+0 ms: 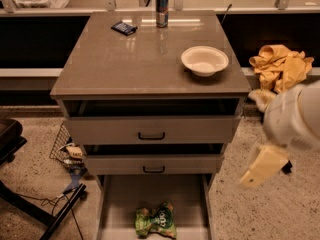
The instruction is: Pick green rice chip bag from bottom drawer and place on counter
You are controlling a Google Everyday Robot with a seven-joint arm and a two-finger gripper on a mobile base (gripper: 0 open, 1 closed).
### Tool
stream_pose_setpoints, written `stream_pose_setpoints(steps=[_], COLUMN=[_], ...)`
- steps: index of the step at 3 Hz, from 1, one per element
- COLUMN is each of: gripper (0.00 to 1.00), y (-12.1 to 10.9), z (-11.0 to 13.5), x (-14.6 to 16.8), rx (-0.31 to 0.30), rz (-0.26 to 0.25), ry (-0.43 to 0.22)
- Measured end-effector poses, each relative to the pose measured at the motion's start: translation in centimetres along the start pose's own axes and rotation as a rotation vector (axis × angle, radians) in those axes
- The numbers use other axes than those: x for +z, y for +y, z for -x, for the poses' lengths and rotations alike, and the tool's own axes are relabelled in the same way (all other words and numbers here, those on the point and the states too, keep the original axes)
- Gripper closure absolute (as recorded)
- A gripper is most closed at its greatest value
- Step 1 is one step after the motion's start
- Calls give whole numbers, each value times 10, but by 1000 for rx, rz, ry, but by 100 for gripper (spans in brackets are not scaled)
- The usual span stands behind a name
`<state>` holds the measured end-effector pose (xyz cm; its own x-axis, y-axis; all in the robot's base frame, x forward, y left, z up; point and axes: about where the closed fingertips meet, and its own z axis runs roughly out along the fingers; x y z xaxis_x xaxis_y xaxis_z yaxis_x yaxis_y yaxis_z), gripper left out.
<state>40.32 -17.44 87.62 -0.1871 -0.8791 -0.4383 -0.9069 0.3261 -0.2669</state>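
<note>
The green rice chip bag point(156, 220) lies crumpled on the floor of the open bottom drawer point(125, 199), near its front edge. The counter point(130, 64) is the glossy grey-beige top of the cabinet. My gripper point(262, 165) hangs from the white arm point(295, 116) to the right of the cabinet, a little higher than the counter. It is above and well to the right of the bag, touching nothing.
A white bowl point(204, 60), a drink can point(162, 8) and a small dark packet point(123, 28) stand on the counter. The two upper drawers are partly open. A yellow cloth point(280, 66) lies at right. A wire basket point(62, 146) and black stand legs point(35, 209) are at left.
</note>
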Motion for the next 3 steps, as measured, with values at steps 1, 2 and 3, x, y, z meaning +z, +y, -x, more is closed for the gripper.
stream_pose_setpoints(steps=[1,2,3], gripper=[0,0,0], y=[40,52,41], z=[-16,-25,-35], x=[83,157,248], rx=[32,48,66], rz=[70,97,65], ry=[-113,-197,-257])
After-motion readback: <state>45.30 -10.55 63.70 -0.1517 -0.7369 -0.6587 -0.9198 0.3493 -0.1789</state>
